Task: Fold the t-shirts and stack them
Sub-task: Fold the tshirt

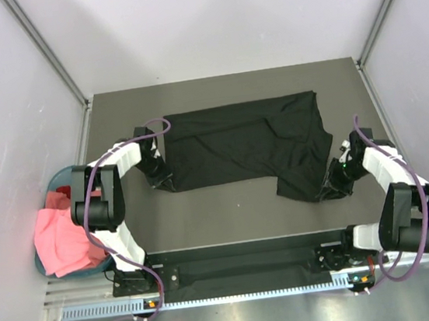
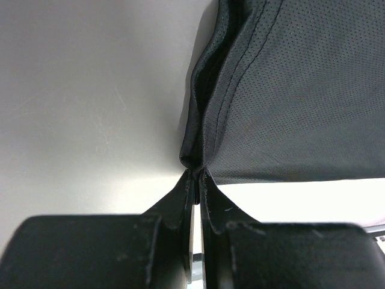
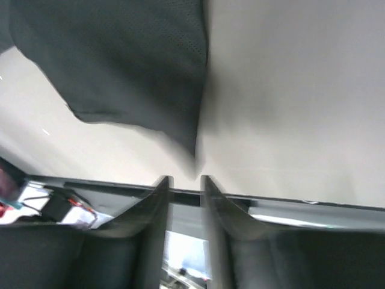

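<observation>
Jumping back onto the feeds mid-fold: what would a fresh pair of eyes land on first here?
The black t-shirt lies rumpled across the middle of the table, the left gripper pinched shut on its left edge. The right gripper sits by the shirt's near-right corner, jaws slightly parted, holding nothing. Off the table's left side, a pink t-shirt spills over the teal basket.

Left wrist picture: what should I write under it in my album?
Left gripper pinching the black t-shirt by its stitched edge, gray table alongside.

Left arm (image 1: 122, 153), right arm (image 1: 382, 158): white shells, black joints, black bases, looping purple cables (image 1: 86, 214).
</observation>
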You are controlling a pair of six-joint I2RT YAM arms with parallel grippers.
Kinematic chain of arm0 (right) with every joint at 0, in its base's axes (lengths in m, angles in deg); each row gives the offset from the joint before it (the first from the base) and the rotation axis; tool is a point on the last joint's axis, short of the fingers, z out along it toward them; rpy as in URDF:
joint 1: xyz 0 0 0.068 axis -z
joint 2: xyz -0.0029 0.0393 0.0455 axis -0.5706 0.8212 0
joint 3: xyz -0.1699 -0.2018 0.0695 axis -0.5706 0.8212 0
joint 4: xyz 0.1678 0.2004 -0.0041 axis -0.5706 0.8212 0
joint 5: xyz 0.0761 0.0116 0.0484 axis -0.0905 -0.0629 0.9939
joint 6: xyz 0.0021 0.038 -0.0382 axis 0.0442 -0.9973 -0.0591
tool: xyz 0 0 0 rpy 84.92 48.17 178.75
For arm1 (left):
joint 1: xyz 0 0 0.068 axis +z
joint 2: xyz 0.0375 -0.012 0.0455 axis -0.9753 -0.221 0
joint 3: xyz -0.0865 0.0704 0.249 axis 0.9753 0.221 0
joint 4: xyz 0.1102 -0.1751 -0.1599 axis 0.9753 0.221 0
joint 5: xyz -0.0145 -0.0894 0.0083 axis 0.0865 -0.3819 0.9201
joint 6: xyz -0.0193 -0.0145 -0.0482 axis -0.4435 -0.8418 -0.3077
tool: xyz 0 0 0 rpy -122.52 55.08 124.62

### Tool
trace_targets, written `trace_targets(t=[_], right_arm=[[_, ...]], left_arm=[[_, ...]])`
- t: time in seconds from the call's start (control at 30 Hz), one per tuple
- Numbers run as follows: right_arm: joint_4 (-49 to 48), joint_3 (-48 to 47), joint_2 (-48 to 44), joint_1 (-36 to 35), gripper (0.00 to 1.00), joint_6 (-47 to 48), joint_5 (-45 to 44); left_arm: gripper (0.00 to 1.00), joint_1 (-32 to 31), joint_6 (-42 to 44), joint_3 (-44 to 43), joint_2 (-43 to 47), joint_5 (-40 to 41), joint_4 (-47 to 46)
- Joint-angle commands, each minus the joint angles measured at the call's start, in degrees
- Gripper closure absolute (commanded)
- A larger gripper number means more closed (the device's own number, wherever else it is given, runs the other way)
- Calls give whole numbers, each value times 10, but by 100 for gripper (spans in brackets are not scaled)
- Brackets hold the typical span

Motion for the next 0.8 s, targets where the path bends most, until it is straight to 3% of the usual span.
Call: trace_targets(t=[0.0, 0.07, 0.2, 0.43, 0.77], right_arm=[[-1, -27, 9, 9, 65, 21, 1], [-12, -57, 23, 11, 57, 24, -38], [-54, -92, 74, 27, 57, 33, -63], [-142, -126, 163, 28, 73, 44, -58], [-165, -133, 213, 27, 71, 59, -81]], left_arm=[[100, 0, 9, -10, 20, -2, 6], [100, 0, 12, -8, 21, -3, 4], [100, 0, 14, -4, 21, -10, -1], [100, 0, 18, -6, 23, -17, -5], [100, 0, 21, -12, 19, -19, -3]])
